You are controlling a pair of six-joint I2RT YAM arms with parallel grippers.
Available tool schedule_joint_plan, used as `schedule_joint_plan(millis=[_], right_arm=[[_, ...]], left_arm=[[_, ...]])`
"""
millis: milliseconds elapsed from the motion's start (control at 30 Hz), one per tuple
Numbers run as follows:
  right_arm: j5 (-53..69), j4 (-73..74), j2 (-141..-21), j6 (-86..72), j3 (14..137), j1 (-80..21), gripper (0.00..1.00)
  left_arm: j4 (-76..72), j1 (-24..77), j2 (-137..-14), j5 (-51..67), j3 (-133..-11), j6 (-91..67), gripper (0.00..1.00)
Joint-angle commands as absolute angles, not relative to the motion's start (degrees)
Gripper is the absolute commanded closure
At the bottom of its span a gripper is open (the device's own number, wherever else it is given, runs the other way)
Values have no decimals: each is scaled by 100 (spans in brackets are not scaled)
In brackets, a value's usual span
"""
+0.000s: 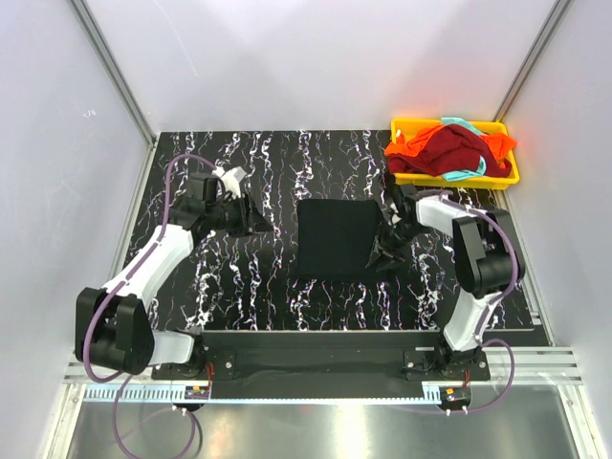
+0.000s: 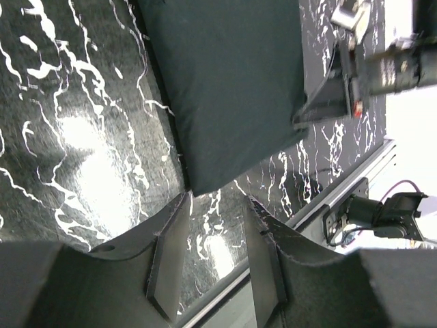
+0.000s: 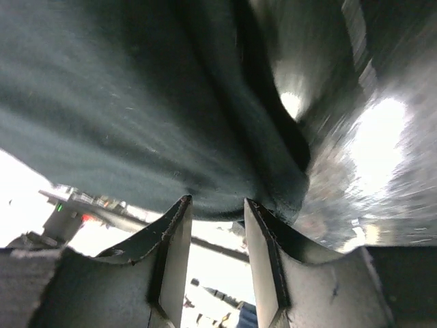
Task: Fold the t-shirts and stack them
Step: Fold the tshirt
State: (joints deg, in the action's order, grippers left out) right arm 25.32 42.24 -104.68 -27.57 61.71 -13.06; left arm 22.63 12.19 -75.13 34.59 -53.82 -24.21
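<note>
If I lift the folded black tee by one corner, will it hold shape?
Probably not: the black tee is soft layered fabric, so it would likely droop and unfold. Pushed on the glossy table, it may slide, its edge bunching.

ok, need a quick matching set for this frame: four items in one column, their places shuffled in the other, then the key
1. folded black fabric t-shirt
2. shallow yellow plastic tray
3. dark red fabric t-shirt
4. left gripper

A. far right corner of the marbled black table
B. heaped in the tray
C. left of the black shirt, not touching it
D. flat at mid-table

Pairs: 1-D, 2-A, 3-B, 4-C
</note>
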Motion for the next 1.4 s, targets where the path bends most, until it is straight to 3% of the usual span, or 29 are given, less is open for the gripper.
schedule_joint_plan(millis=[0,333,533,633,767,900,1033,1167,1367], right_arm=[[986,4368,-10915,-2356,6880,-1283,55],[-605,5791,-12716,-1328,10709,-1503,51],[-975,6195,-12657,-1204,11864,-1670,45],[-652,6223,-12202,-1483,11516,-1687,43],[1017,5749,-11804,-2020,10698,-2098,45],[1432,5362,-11926,-2224,10345,-2776,59],[1564,5212,-11971,-2285,9906,-2918,84],[1635,5037,-11918,-2233,9449,-2936,90],[1582,4711,-11672,-2215,8553,-2936,91]], left_arm=[[2101,1239,-7549,3410,-5431,-2391,58],[2065,1178,-8707,3208,-6450,-2294,58],[2048,950,-9676,3498,-7320,-2233,58],[2057,826,-10045,3577,-7707,-2224,59],[2022,765,-10292,3586,-7945,-2294,59],[1969,765,-10214,3630,-7849,-2408,60],[1978,738,-10037,3674,-7568,-2391,60],[2013,633,-9906,3779,-7409,-2259,61],[2057,545,-9861,4078,-7418,-2153,60]])
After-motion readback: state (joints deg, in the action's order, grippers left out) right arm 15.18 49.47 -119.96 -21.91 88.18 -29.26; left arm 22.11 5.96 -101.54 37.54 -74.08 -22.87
